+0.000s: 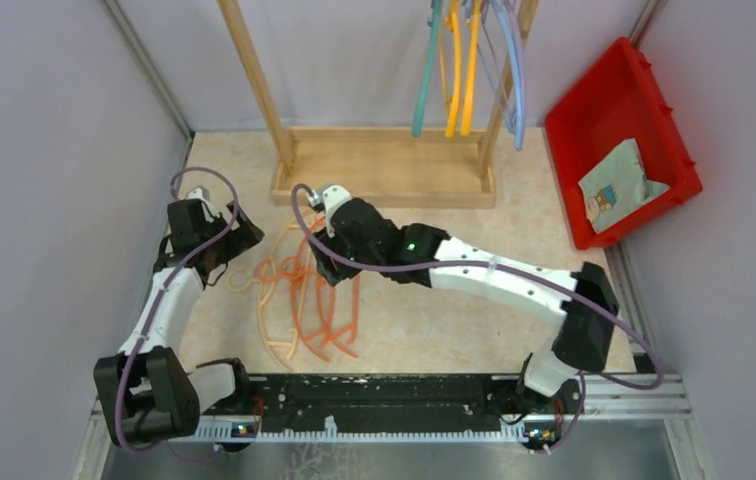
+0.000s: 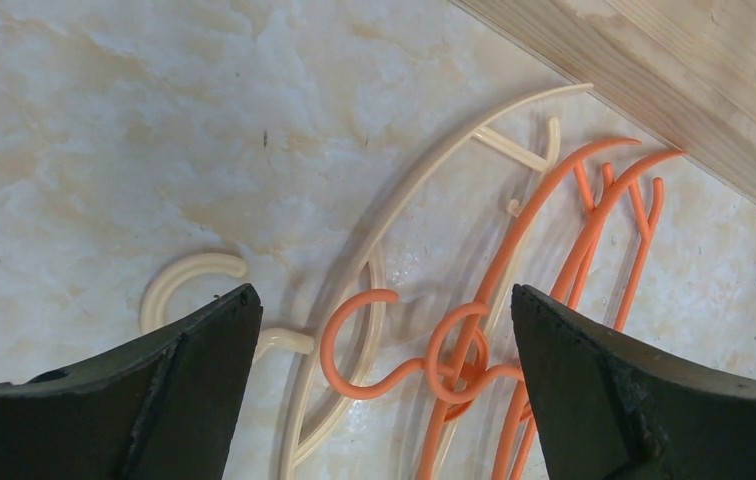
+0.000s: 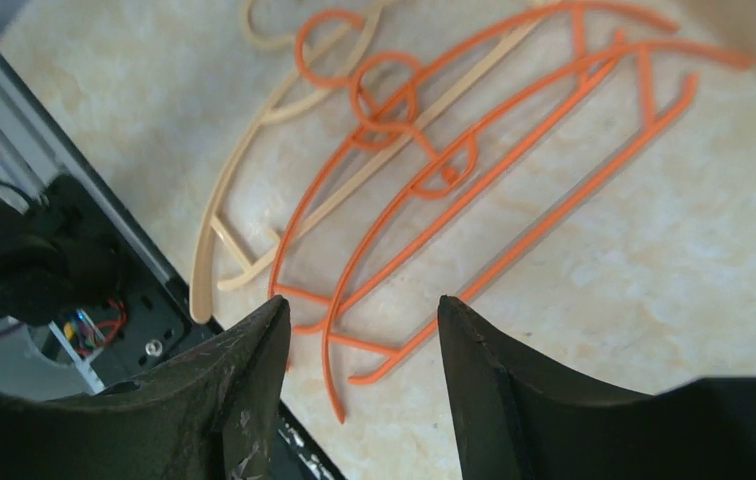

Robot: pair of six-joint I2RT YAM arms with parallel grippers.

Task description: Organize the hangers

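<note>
A tangle of orange hangers (image 1: 329, 305) and a beige hanger (image 1: 266, 322) lies on the table between the arms. Several hangers (image 1: 466, 70) in teal, yellow and light blue hang on the wooden rack (image 1: 384, 165) at the back. My left gripper (image 2: 384, 300) is open and empty above the interlocked orange hooks (image 2: 454, 360) and the beige hook (image 2: 189, 275). My right gripper (image 3: 362, 310) is open and empty above the ends of the orange hangers (image 3: 474, 170); the beige hanger (image 3: 219, 215) lies to their left.
A red bin (image 1: 619, 140) holding a packet (image 1: 616, 185) leans at the back right. The rack's wooden base (image 2: 674, 90) runs close behind the pile. A black rail (image 1: 374, 400) runs along the near edge.
</note>
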